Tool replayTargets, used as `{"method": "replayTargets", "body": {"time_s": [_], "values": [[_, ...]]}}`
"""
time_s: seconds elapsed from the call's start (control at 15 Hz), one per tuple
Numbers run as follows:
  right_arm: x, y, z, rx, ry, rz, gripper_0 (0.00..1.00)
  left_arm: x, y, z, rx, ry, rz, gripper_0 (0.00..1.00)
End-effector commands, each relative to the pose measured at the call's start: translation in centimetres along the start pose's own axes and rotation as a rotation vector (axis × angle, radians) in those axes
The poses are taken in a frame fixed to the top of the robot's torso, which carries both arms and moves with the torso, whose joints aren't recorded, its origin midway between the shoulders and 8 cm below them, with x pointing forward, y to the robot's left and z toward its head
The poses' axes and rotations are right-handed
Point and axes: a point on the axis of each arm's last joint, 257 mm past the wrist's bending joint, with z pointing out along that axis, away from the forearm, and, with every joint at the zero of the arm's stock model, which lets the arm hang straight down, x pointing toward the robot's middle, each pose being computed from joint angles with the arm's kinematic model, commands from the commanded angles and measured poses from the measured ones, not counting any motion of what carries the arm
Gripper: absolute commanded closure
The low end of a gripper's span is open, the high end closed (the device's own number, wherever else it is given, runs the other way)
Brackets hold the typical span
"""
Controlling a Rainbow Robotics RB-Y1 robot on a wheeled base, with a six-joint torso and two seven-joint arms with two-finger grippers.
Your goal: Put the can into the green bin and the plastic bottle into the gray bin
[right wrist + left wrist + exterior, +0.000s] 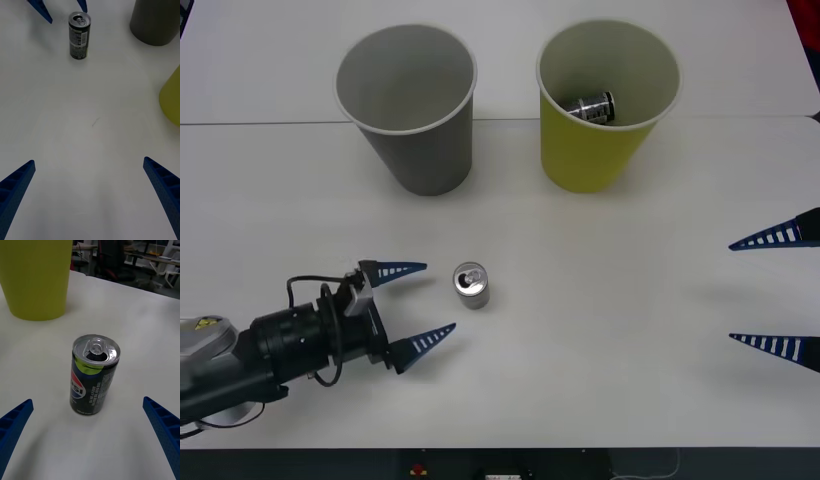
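Standing upright on the white table [600, 300]: a small can [471, 285], top open, near the front and a bit left of the middle. Black sides with a blue, red and white logo, silver top with a pull-tab, seen close from the left wrist.

Reaching toward the can from the left: left gripper [418, 304], blue fingers spread wide, tips pointing at the can, one on each side of it. Not touching the can yet, just short of it. Holding nothing.

Waiting at the right edge of the table: right gripper [778, 290], fingers spread wide too, holding nothing, well apart from the can. Pointing across the table toward the can and the left gripper.

Standing at the back of the table, side by side but apart: gray bin [418, 150] on the left, green bin [595, 150] on the right. Both upright, mouths open to the top. Lying on its side inside the green bin: a second can [592, 106], silver and dark. Gray inside of the gray bin showing bare.

Sitting on the table between the right gripper and the can, in the right wrist view: a tiny dark mark [95, 122].
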Motion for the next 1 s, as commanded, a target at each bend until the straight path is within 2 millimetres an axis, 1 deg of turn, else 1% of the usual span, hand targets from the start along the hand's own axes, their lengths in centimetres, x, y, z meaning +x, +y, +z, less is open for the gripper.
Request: {"method": "replayTargets", "body": {"time_s": [0.07,0.33,0.67,0.87,0.93,1.0], "values": [[0.0,0.0,0.0,0.000,0.000,0.000,0.00,0.6,-0.6,2.3,0.007,-0.010,-0.019,0.00],[0.0,0.0,0.0,0.000,0.000,0.000,0.00,0.7,-1.0,5.0,0.005,-0.017,-0.018,0.00],[0.0,0.0,0.0,0.000,0.000,0.000,0.00,0.1,-1.1,7.4,-0.018,-0.014,-0.007,0.00],[0.0,0.0,0.0,0.000,0.000,0.000,0.00,0.0,-1.0,7.9,-0.032,-0.015,-0.007,0.00],[0.0,0.0,0.0,0.000,0.000,0.000,0.00,0.0,-1.0,7.9,-0.031,-0.014,-0.005,0.06],[0.0,0.0,0.0,0.000,0.000,0.000,0.00,0.0,-1.0,7.9,-0.031,-0.014,-0.004,0.34]]}}
